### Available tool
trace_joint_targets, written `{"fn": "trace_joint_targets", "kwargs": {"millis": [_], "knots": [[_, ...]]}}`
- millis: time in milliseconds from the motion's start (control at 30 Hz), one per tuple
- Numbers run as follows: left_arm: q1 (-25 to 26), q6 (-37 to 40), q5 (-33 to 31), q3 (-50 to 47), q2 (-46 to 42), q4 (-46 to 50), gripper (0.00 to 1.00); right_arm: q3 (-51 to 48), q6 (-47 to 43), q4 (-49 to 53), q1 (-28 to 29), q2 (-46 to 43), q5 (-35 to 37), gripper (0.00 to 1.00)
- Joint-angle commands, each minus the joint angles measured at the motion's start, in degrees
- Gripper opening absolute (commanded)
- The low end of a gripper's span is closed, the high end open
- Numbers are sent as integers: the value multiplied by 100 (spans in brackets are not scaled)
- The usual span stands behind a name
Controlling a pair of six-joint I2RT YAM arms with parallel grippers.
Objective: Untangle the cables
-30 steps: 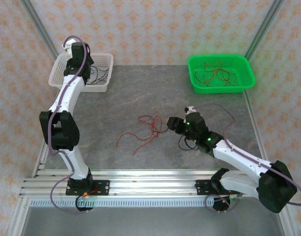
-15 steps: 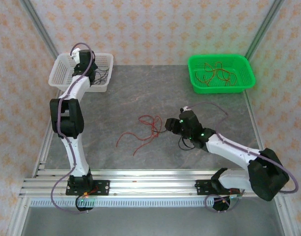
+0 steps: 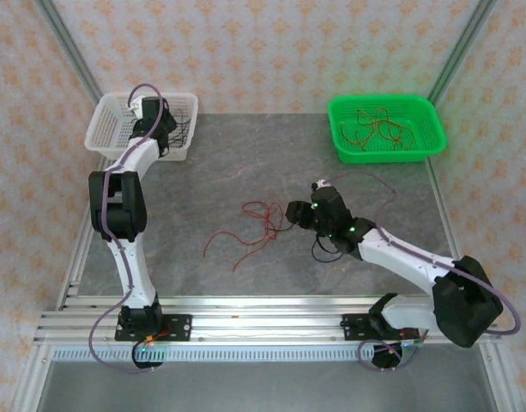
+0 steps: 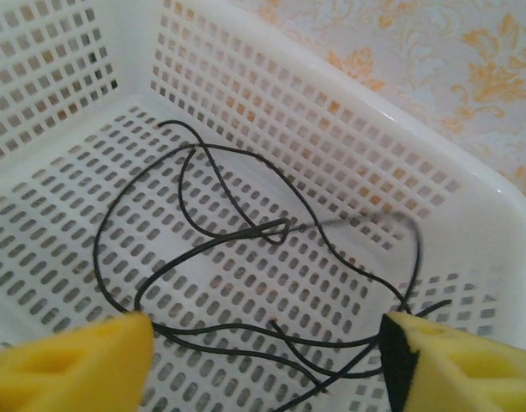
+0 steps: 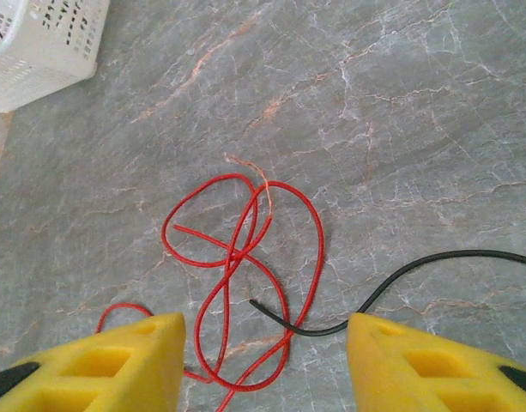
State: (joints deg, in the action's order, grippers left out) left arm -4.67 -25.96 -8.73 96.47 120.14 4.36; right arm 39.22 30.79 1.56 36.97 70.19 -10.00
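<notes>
Robotics lab cell was indicated: left arm (image 3: 117,206) and right arm (image 3: 400,257) were seen bolted to an aluminium rail (image 3: 263,324) at a grey stone-look surface (image 3: 271,163), enclosed by patterned panels (image 3: 271,51) and metal posts (image 3: 456,51).

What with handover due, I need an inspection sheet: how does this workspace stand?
Surface: grey marbled tabletop, no spills seen.
Job's things: thin red wire tangle mid-table, thin black wire ending among its loops; black wires in white perforated plastic basket; red wires in green plastic basket.
Clutter: nothing seen.
Grippers: left gripper open over white basket; right gripper open above red tangle; both empty.
Cables: thick purple-grey arm cables, looping at the bases.
Surroundings: patterned wallpaper walls, aluminium base rail.
</notes>
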Motion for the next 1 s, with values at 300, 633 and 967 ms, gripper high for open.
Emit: {"fn": "trace_joint_targets", "kwargs": {"millis": [300, 633, 967], "knots": [[94, 351, 300, 467, -1385, 662, 87, -98, 118, 779, 37, -428, 405, 52], [528, 194, 745, -673, -3113, 1064, 85, 215, 242, 855, 668, 123, 483, 52], [1096, -237, 994, -3222, -5147, 587, 84, 1482, 275, 1130, 1641, 1925, 989, 45]]}}
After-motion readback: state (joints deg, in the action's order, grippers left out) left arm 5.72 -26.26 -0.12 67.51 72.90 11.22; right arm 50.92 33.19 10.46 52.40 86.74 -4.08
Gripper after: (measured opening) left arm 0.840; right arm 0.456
